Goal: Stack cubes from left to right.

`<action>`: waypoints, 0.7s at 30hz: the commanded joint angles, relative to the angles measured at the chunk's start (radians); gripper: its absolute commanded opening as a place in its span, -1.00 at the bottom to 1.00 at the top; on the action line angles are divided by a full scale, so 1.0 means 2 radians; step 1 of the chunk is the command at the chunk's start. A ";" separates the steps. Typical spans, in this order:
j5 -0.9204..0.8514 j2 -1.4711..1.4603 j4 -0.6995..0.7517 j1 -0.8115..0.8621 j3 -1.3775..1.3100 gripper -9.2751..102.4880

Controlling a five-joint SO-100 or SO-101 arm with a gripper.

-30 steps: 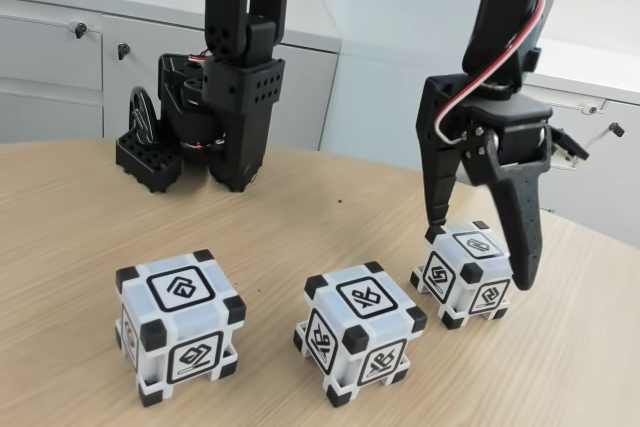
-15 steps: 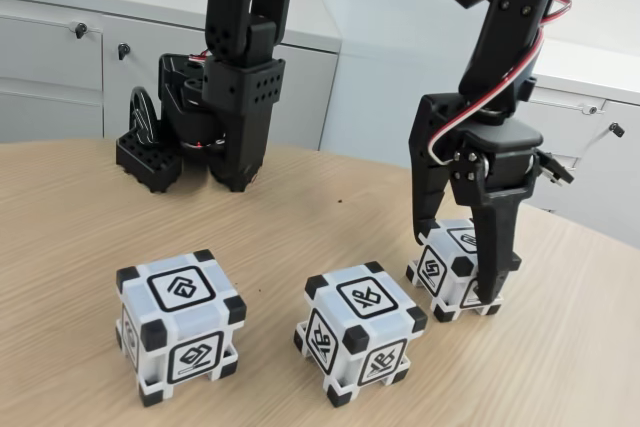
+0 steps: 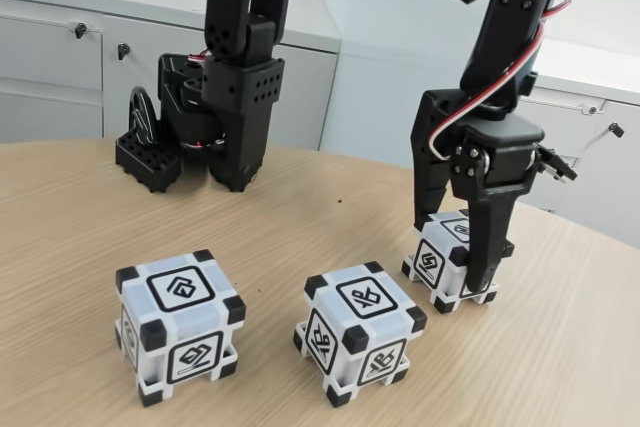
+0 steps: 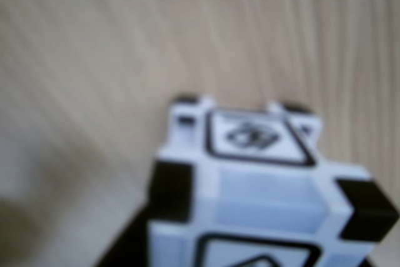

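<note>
Hand: the black two-finger hand [image 3: 455,272] hangs from the arm [image 3: 500,37] at the right of the fixed view, pointing down, its two fingers closed against opposite sides of the right cube [image 3: 448,261]; the nearer finger [image 3: 483,242] crosses the cube's right front face, the farther one drops behind its back left corner.
Right cube: it sits between the fingers at bench level; whether its base touches the bench [image 3: 300,237] cannot be told from the fixed view. In the wrist view the same cube [image 4: 262,186] is seen close and blurred, with black corner blocks and a black-framed glyph on the upper face, the wood grain of the bench [image 4: 94,60] behind it.
Middle cube: [image 3: 360,332] stands on the bench near the front edge of the fixed view, just left of the held cube and apart from it.
Left cube: [image 3: 180,325] stands on the bench well apart from the middle one, at the lower left of the fixed view.
Arm base: a black block of motors [image 3: 215,112] stands at the back of the bench, left of centre.
Background: pale grey cabinets [image 3: 60,67] with small black knobs run along the wall behind the bench.
</note>
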 commanded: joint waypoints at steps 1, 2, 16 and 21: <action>0.003 0.015 0.003 0.005 -0.010 -0.51; 0.002 0.021 0.003 0.005 -0.010 -0.51; -0.025 0.224 0.005 0.008 -0.001 -0.57; -0.037 0.262 0.015 0.061 0.020 -0.56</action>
